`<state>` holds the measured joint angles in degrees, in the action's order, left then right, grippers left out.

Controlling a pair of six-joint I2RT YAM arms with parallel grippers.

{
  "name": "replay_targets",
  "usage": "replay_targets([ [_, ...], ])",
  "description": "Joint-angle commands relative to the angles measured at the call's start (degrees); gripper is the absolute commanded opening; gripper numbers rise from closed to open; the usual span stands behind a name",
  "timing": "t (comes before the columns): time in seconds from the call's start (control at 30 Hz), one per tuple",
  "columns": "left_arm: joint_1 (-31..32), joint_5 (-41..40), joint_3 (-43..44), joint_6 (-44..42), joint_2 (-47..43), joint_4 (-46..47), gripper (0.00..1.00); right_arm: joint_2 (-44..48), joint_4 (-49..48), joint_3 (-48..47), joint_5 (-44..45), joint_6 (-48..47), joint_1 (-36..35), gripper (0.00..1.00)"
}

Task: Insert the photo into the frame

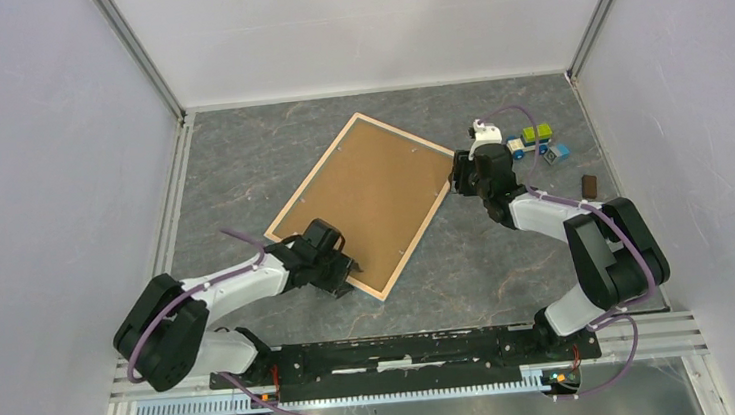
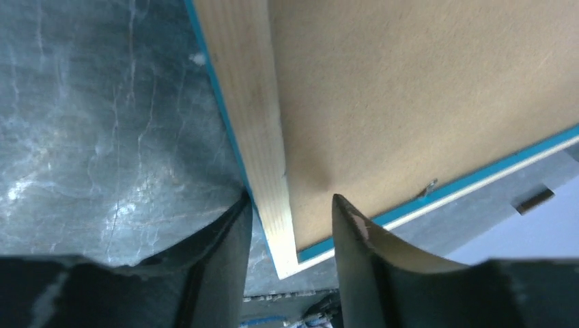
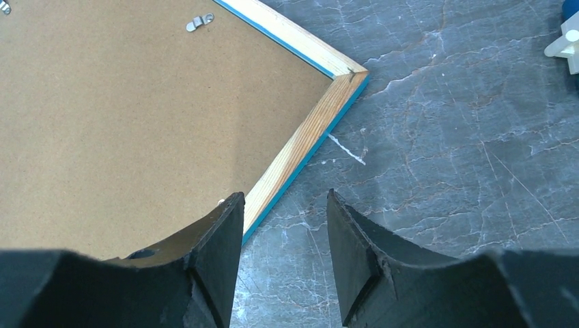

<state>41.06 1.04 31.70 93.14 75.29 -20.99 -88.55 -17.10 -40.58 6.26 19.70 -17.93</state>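
The frame [image 1: 417, 225] lies back-up and askew in the middle of the table, with a light wood rim [image 2: 252, 102] and a blue outer edge. A brown hardboard backing sheet [image 1: 368, 202] fills it. The photo is hidden. My left gripper [image 1: 347, 269] is at the frame's near corner. Its jaws stand open astride the wood rim [image 2: 291, 199], one finger outside the blue edge and the other over the backing [image 2: 410, 89]. My right gripper [image 1: 459, 174] is at the right corner, open [image 3: 285, 195]. One of its fingers hangs over the rim [image 3: 300, 143] and the other over bare table.
Small coloured toy blocks [image 1: 538, 137] and a small brown piece [image 1: 589, 185] lie at the back right, beyond the right arm. Metal turn clips [image 3: 199, 23] sit on the backing near the rim. White walls close the table in on three sides.
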Motion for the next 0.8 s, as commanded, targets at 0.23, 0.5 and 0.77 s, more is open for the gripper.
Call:
replay_targets([
  [0.23,-0.3,-17.2,8.9,-27.8,4.7,-12.1,0.23,2.4,1.9,-0.7,6.5,-0.9,0.2,0.68],
  [0.5,-1.6,-12.6,8.2,-51.3,3.8,-10.9,0.15,2.3,0.8,-0.3,7.0,-0.5,0.3,0.80],
  [0.77,-1.6,-8.7,2.4,-57.8,0.7,-6.5,0.11,-4.2,6.6,-6.5,8.2,-0.9,0.3,0.95],
])
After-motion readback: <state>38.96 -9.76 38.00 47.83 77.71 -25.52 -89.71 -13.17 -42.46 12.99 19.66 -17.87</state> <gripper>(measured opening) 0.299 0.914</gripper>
